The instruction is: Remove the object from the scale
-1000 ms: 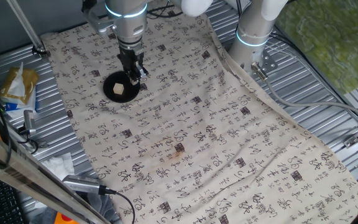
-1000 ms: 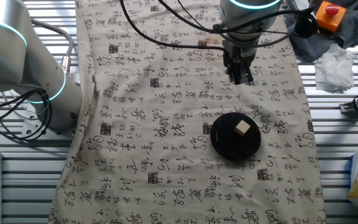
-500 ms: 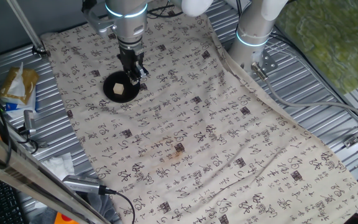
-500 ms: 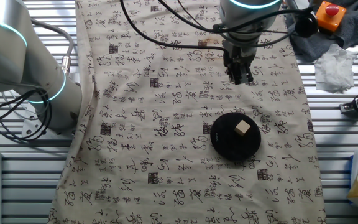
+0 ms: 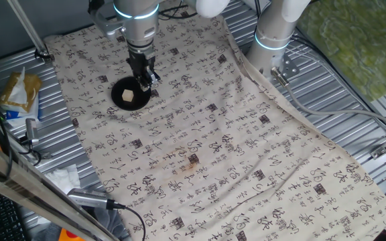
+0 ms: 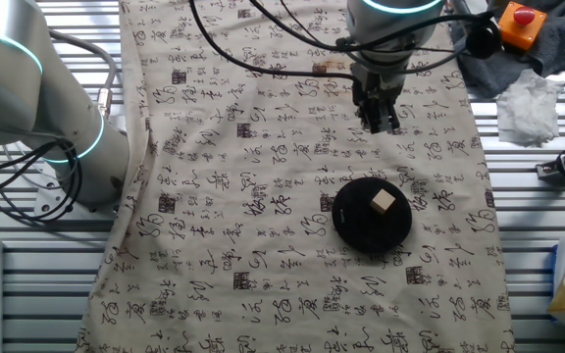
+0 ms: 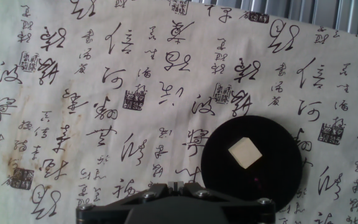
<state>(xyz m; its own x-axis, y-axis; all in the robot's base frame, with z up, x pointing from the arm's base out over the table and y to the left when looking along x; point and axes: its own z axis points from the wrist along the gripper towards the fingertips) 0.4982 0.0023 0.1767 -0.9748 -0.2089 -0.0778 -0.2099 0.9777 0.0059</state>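
Hand view shows the small tan wooden cube (image 7: 243, 153) sitting near the middle of the flat round black scale disc (image 7: 272, 180). Probably light, stiff, not fragile, so pinch 2 opposite flat sides. The hand (image 6: 377, 122) hovers beside the disc, fingers pressed together.

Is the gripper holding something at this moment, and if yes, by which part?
Nothing is held. The gripper hangs above the cloth, apart from the scale; the block sits untouched on the disc.
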